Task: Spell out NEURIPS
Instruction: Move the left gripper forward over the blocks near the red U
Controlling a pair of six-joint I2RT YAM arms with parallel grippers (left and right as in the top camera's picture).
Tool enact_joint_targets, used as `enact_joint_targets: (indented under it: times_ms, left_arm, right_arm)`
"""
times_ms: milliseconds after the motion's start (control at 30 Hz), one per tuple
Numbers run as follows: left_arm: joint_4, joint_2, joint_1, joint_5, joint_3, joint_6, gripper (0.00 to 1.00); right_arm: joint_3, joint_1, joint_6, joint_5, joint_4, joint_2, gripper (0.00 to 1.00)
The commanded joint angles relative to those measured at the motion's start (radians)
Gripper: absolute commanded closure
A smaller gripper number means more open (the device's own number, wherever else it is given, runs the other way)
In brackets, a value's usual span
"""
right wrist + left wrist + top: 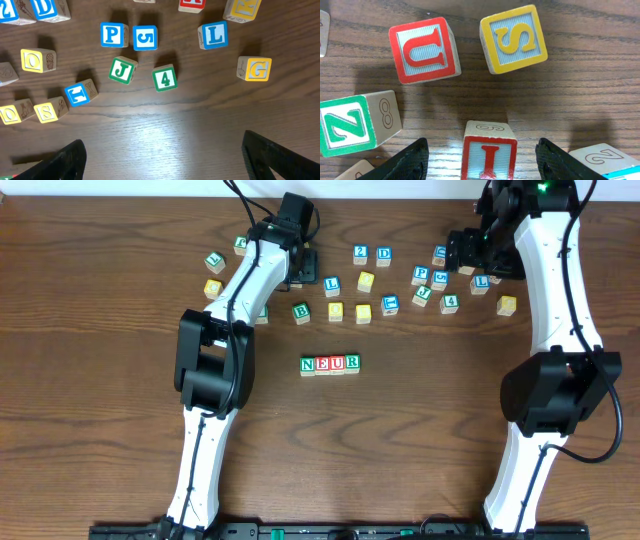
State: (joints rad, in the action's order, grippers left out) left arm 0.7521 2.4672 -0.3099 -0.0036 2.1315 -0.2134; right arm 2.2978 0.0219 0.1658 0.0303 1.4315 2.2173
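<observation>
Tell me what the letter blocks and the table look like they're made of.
The I block and U block look like pale wood: their side faces are bare and light-coloured, and the borders and letters carry matte red paint. The table shows dark brown wood grain with a soft sheen under the light. Whether it is solid wood, veneer or laminate can't be told.

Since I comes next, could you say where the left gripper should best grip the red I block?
Probably by its two opposite side faces, from above: the red I block sits flat, squared between the open fingers of the left gripper, sides free.
</observation>
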Motion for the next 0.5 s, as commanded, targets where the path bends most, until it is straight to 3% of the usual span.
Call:
enact_joint_targets:
  times_ms: [0,467]
  left_arm:
    - [-0.006,0.013,-0.004,-0.012,-0.002,-0.009,0.32]
    - [-0.035,0.031,-0.004,-0.012,-0.002,-0.009,0.32]
  right_arm:
    - [-0.003,-0.002,-0.014,-0.003,0.002,-0.004,0.05]
    - [-0.003,-0.002,-0.014,-0.005,0.002,-0.004,0.05]
